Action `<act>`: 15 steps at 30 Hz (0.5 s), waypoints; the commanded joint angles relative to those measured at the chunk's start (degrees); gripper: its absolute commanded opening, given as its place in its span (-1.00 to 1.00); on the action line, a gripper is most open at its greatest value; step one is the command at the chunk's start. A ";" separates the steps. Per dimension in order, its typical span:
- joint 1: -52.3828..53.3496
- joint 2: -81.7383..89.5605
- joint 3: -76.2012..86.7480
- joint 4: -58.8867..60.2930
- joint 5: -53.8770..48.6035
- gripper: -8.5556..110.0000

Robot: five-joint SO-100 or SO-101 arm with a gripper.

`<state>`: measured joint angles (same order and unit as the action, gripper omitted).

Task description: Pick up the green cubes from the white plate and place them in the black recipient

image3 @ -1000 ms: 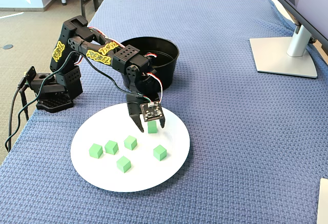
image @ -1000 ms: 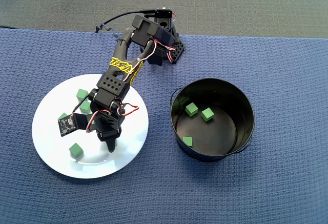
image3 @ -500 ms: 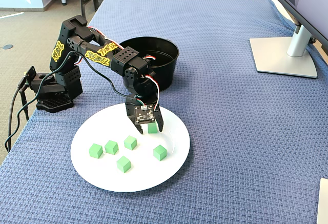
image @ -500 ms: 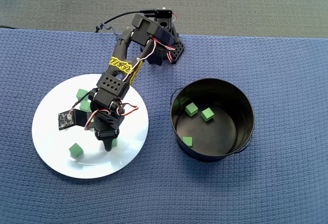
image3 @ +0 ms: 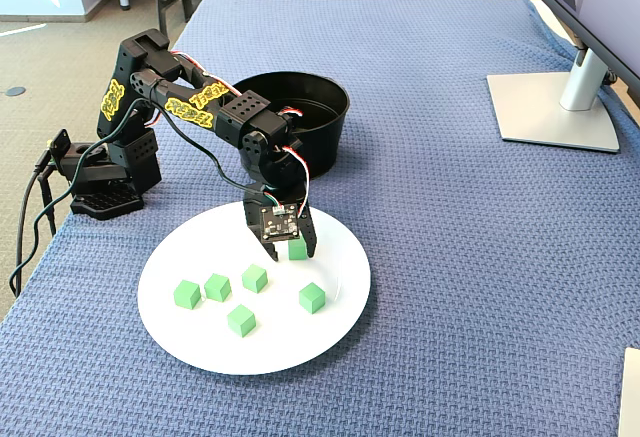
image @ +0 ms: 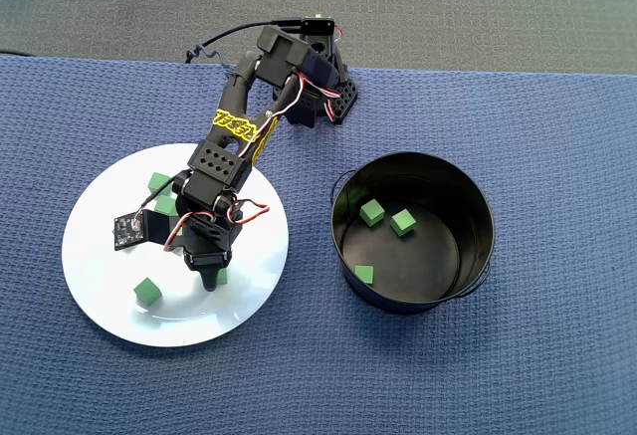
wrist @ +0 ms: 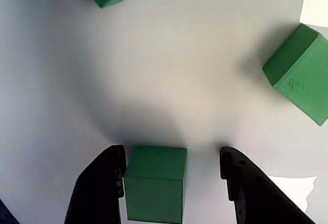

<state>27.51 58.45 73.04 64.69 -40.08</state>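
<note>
The white plate point(image3: 200, 342) lies on the blue cloth, with several green cubes on it point(image3: 255, 278) point(image3: 312, 298). My gripper point(image3: 293, 249) stands low over the plate, open, straddling one green cube point(wrist: 156, 183). In the wrist view the left finger point(wrist: 110, 175) touches that cube's side, and the right finger point(wrist: 233, 175) stands apart from it with a gap. In the overhead view the gripper point(image: 211, 281) largely covers this cube point(image: 222, 277). The black recipient point(image: 478, 256) sits to the right of the plate and holds three green cubes point(image: 372, 212).
The arm's base point(image: 323, 97) sits at the cloth's far edge. In the fixed view a monitor stand point(image3: 555, 107) occupies the back right. The blue cloth point(image3: 470, 287) spreads right of the plate. Two more cubes point(wrist: 302, 73) lie ahead of the jaws.
The gripper has sunk towards the plate and settled around the cube. Its wrist has turned a little. The other cubes have not moved.
</note>
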 commanded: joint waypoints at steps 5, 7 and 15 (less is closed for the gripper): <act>-1.23 5.98 0.09 0.00 2.20 -0.61; -1.32 6.68 0.00 0.26 2.90 -0.63; -1.58 6.86 0.00 0.53 3.60 -0.75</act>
<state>26.63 59.94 73.21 65.13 -37.09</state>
